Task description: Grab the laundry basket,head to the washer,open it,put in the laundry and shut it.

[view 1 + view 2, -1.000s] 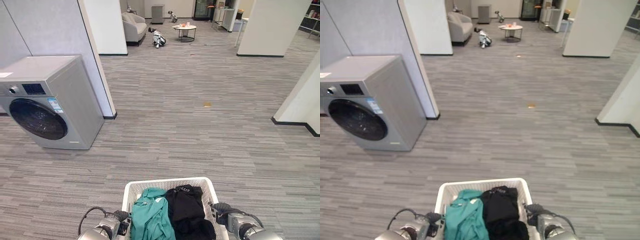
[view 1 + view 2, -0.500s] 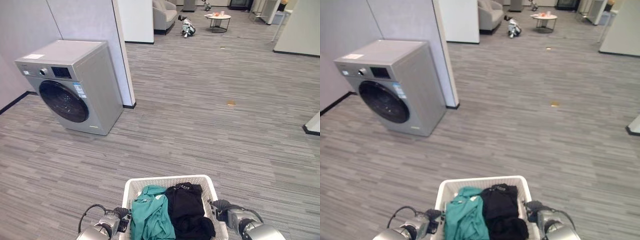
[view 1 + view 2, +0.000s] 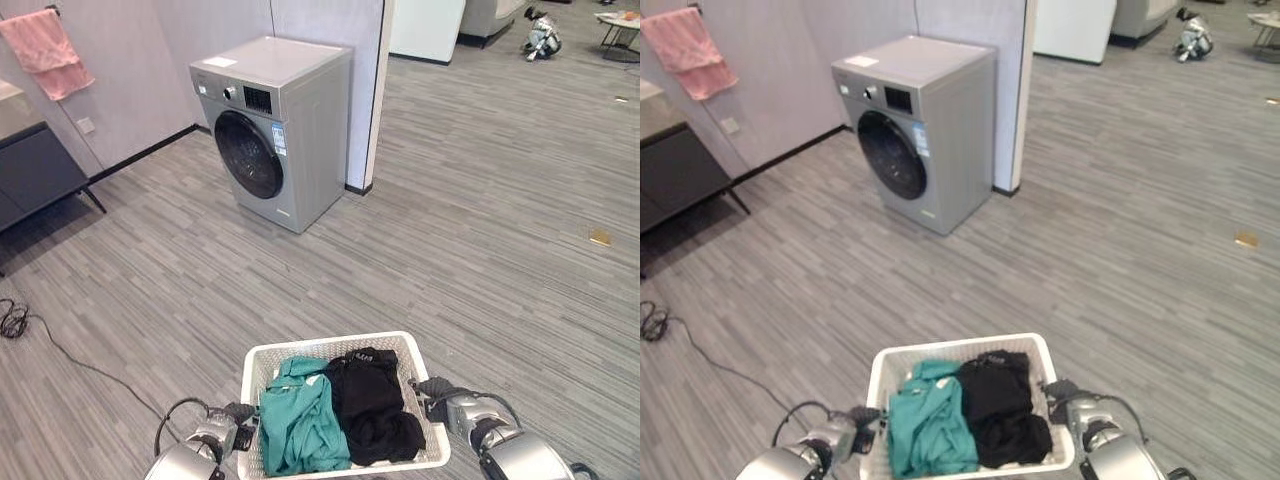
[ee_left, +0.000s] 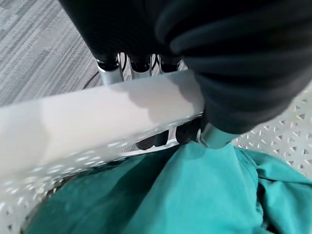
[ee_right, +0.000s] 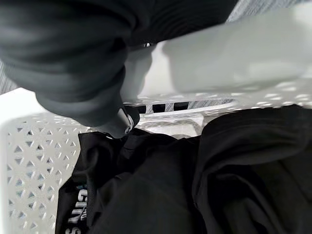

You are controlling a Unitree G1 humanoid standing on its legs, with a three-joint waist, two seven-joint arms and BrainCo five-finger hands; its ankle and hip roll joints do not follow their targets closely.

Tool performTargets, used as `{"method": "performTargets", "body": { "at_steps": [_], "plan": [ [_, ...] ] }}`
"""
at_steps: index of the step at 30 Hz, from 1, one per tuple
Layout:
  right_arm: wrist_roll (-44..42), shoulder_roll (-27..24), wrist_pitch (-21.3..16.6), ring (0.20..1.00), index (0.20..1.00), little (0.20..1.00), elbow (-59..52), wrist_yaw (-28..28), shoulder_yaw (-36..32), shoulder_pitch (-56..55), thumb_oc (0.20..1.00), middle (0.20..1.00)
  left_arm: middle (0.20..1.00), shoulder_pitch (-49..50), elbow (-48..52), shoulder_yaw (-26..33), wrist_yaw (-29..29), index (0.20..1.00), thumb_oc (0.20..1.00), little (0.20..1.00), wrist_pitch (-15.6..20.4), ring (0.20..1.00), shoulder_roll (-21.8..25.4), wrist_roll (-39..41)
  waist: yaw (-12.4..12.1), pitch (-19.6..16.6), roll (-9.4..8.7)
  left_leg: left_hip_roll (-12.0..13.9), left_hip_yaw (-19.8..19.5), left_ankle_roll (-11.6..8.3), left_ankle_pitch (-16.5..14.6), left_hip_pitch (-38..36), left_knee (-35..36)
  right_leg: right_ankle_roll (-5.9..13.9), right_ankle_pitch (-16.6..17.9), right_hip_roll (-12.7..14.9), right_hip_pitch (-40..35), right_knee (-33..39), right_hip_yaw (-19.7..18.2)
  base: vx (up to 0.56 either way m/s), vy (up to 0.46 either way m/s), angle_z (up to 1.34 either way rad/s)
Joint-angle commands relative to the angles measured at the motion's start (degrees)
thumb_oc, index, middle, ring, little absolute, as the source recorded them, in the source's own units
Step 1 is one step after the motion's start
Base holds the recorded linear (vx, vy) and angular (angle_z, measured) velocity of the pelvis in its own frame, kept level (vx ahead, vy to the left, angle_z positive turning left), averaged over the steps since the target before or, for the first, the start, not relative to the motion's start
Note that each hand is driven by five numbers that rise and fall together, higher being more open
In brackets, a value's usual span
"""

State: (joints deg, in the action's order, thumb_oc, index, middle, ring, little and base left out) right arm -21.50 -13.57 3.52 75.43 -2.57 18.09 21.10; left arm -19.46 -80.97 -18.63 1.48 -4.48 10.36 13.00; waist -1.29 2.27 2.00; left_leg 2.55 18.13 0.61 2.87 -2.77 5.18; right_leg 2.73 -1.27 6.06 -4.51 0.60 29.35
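A: Nearest us is the white laundry basket (image 3: pixel 343 350), carried low in front, with a teal garment (image 3: pixel 298 420) on its left side and a black garment (image 3: pixel 372 410) on its right. The left hand (image 3: pixel 228 432) is at the left rim and the right hand (image 3: pixel 440 400) at the right rim.

B: Are they really gripping it?

A: In the left wrist view the fingers (image 4: pixel 155 140) hook under the rim and curl back inside, so that hand is clenched on the basket. The right wrist view shows the same: dark tips (image 5: pixel 161 106) through the handle slot, wrapped around the rim.

B: And the washer?

A: The grey washer (image 3: pixel 280 130) stands well ahead and a little left, beside a wall end, its round door (image 3: pixel 248 154) closed. A pink towel (image 3: pixel 45 50) hangs on the far left wall.

B: So how should the walk go?

A: I'd keep the basket level, steer slightly left, and stop with room for the door to swing open.

B: Anything unclear?

A: Both thumbs are hidden behind the dark covers, and I can't make out a door handle from here.
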Motion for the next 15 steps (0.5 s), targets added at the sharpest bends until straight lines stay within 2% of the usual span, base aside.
{"method": "performTargets", "body": {
  "at_steps": [1, 5, 6, 8, 9, 10, 11, 12, 13, 14, 15],
  "plan": [
    [-0.33, 0.62, -0.49, 0.200, 0.200, 0.200, 4.37, -0.37, 0.06, 1.61, 0.200, 0.200, 0.200, -4.14, -2.22, 5.35, -3.88, 0.200, 0.200, 0.200, 2.66, 0.200, -0.10, 4.51, -1.80, -3.17, -2.87, -3.99, -2.15, 0.42, -0.75, 3.40, -0.88, 2.38, 0.43, 3.41, -6.10, 0.02, -5.04, 0.15, 0.206, 0.00],
    [-0.55, 0.88, -0.57, 0.200, 0.200, 0.200, 4.00, -0.70, -0.18, 1.15, 0.200, 0.200, 0.200, -4.11, -1.71, 4.76, -3.83, 0.200, 0.200, 0.200, 2.92, 0.200, -0.16, 3.65, -2.06, -3.23, -2.63, -5.76, -3.33, 1.95, -2.19, 2.10, -0.84, 3.22, 1.33, 5.97, -5.35, -5.25, -5.64, 0.14, 0.220, 0.14],
    [-1.49, 0.78, -0.73, 0.200, 0.200, 0.200, 3.02, -0.58, -0.37, 1.30, 0.200, 0.200, 0.200, -4.48, -1.04, 4.05, -3.60, 0.200, 0.200, 0.200, 3.10, 0.200, 0.04, 3.78, -1.63, -2.55, -2.17, -6.43, -4.44, 2.88, -2.64, 1.29, -0.77, 3.43, 2.79, 7.66, -2.91, -11.39, -7.23, 0.10, 0.226, 0.17],
    [-3.41, 0.86, -0.94, 0.200, 0.200, 0.200, 2.48, -0.40, -0.91, 1.24, 0.200, 0.200, 0.200, -5.69, -0.39, 2.10, -3.22, 0.200, 0.200, 0.200, 3.31, 0.200, -0.23, 2.62, -0.65, -1.62, -1.78, -7.60, -6.17, 3.97, -3.09, 0.31, -0.70, 3.63, 4.65, 8.76, -0.86, -17.64, -10.61, 0.10, 0.248, 0.25],
    [-4.94, 0.86, -1.21, 0.200, 0.200, 0.200, 1.81, -0.42, -1.34, 0.85, 0.200, 0.200, 0.200, -6.58, 0.71, 0.73, -2.80, 0.200, 0.200, 0.200, 3.68, 0.200, -0.49, 1.93, 0.28, -1.15, -1.27, -7.65, -7.00, 4.64, -2.30, 0.47, -0.83, 2.57, 6.66, 8.08, 0.55, -20.07, -12.87, 0.03, 0.132, 0.46],
    [-4.94, 0.86, -1.20, 0.200, 0.200, 0.200, 1.80, -0.42, -1.34, 0.85, 0.200, 0.200, 0.200, -6.58, 0.72, 0.73, -2.80, 0.200, 0.200, 0.200, 3.68, 0.200, -0.50, 1.93, 0.24, -1.19, -1.27, -7.67, -6.97, 4.66, -2.31, 0.52, -0.84, 2.59, 6.63, 8.11, 0.65, -20.15, -12.92, 0.04, 0.102, 0.76],
    [-6.11, 0.75, -1.35, 0.200, 0.200, 0.200, 1.31, -0.55, -1.70, 0.26, 0.200, 0.200, 0.200, -6.54, 1.48, 0.47, -2.61, 0.200, 0.200, 0.200, 3.93, 0.200, -0.73, 2.52, 1.01, -0.96, -1.09, -7.98, -8.11, 4.98, -2.45, -0.08, -0.65, 2.33, 7.23, 7.13, 1.86, -23.26, -15.76, 0.16, 0.080, 0.82],
    [-7.91, 0.11, -2.13, 0.200, 0.200, 0.200, 0.46, -0.50, -1.83, -1.09, 0.200, 0.200, 0.200, -6.04, 2.26, -0.17, -2.59, 0.200, 0.200, 0.200, 4.18, 0.200, -1.55, 3.65, 3.75, -0.87, -0.45, -7.95, -10.99, 4.87, -2.64, -1.04, -0.42, 1.20, 4.57, -1.27, 6.88, -26.17, -25.50, 0.27, 0.097, 0.61],
    [-8.17, -0.10, -2.13, 0.200, 0.200, 0.200, 0.28, -0.24, -1.61, -1.38, 0.200, 0.200, 0.200, -6.50, 2.51, -1.20, -2.91, 0.200, 0.200, 0.200, 4.10, 0.200, -1.98, 3.44, 5.06, -0.47, -0.19, -8.03, -12.10, 4.60, -2.79, -2.00, -0.18, 0.56, 1.40, -4.40, 9.16, -24.80, -27.93, 0.21, 0.052, 0.29],
    [-8.17, -0.11, -2.12, 0.200, 0.200, 0.200, 0.28, -0.24, -1.61, -1.37, 0.200, 0.200, 0.200, -6.51, 2.51, -1.19, -2.92, 0.200, 0.200, 0.200, 4.10, 0.200, -1.99, 3.44, 5.01, -0.57, -0.11, -7.94, -12.05, 4.57, -2.75, -1.86, -0.18, 0.53, 1.56, -4.49, 9.26, -24.66, -27.95, 0.23, 0.003, 0.79],
    [-7.84, 0.38, -2.10, 0.200, 0.200, 0.200, 0.22, 0.38, -1.27, -1.17, 0.200, 0.200, 0.200, -7.76, 2.43, -1.81, -3.03, 0.200, 0.200, 0.200, 3.94, 0.200, -2.17, 2.96, 4.87, 0.50, 0.46, -7.26, -11.17, 4.04, -3.25, -2.95, -0.18, 0.28, 0.81, -2.81, 10.13, -19.78, -23.11, 0.18, -0.043, 0.86]
  ]
}}
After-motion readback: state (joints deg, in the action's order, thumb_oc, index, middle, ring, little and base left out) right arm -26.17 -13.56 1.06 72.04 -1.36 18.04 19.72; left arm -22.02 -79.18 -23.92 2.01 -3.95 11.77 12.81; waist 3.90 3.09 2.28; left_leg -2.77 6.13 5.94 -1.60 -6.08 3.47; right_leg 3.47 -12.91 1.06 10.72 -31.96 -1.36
